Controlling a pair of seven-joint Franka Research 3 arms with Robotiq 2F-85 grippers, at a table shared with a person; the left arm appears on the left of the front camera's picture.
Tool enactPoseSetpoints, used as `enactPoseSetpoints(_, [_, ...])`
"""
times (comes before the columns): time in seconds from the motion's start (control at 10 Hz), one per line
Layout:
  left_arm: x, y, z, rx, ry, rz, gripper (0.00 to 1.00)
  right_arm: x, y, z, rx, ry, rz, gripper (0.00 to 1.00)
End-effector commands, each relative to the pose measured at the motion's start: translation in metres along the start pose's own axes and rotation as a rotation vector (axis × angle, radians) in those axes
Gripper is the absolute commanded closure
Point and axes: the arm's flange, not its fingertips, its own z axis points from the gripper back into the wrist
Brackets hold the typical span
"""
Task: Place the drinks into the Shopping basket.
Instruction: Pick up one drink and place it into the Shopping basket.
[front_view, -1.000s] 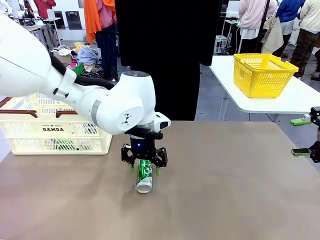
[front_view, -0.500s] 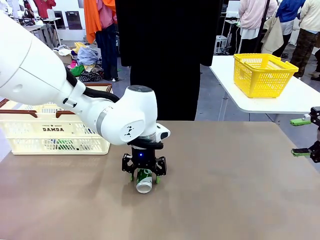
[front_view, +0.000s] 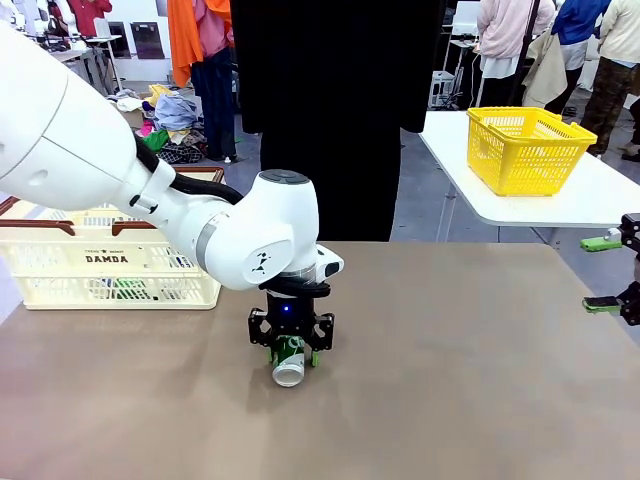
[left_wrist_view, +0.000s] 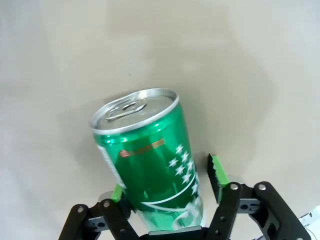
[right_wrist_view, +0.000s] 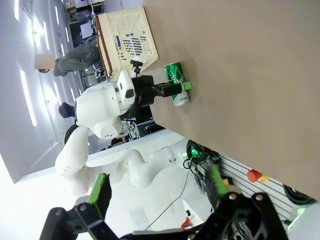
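A green can (front_view: 289, 364) with white markings lies on its side on the brown table (front_view: 450, 380), silver bottom toward me. My left gripper (front_view: 290, 352) is down over it, fingers either side of its body. In the left wrist view the can (left_wrist_view: 150, 160) sits between the green pads (left_wrist_view: 217, 172): one pad touches it and the other stands a small gap away, so the jaws are still open. The cream Shopping basket (front_view: 110, 265) stands at the far left, with something green showing through its slots. My right gripper (front_view: 602, 274) hangs open at the right edge, holding nothing.
A person in black (front_view: 340, 120) stands at the table's far side. A yellow mesh basket (front_view: 528, 148) sits on a separate white table at the back right. The right wrist view shows the left arm, the can (right_wrist_view: 176, 80) and the basket (right_wrist_view: 127, 37) from afar.
My left gripper has come down over the lying can, and its fingers have narrowed toward the can's sides. The right arm has not moved.
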Motion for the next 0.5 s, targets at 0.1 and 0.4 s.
enactPoseSetpoints(0.1, [-0.001, 0.001, -0.002, 0.035, -0.041, 0.020, 1.00, 0.002, 0.006, 0.000, 0.019, -0.008, -0.016, 0.00])
enactPoseSetpoints(0.4, [0.003, 0.017, 0.027, 0.071, -0.069, 0.028, 1.00, 0.002, 0.006, 0.000, 0.019, -0.008, -0.016, 0.00])
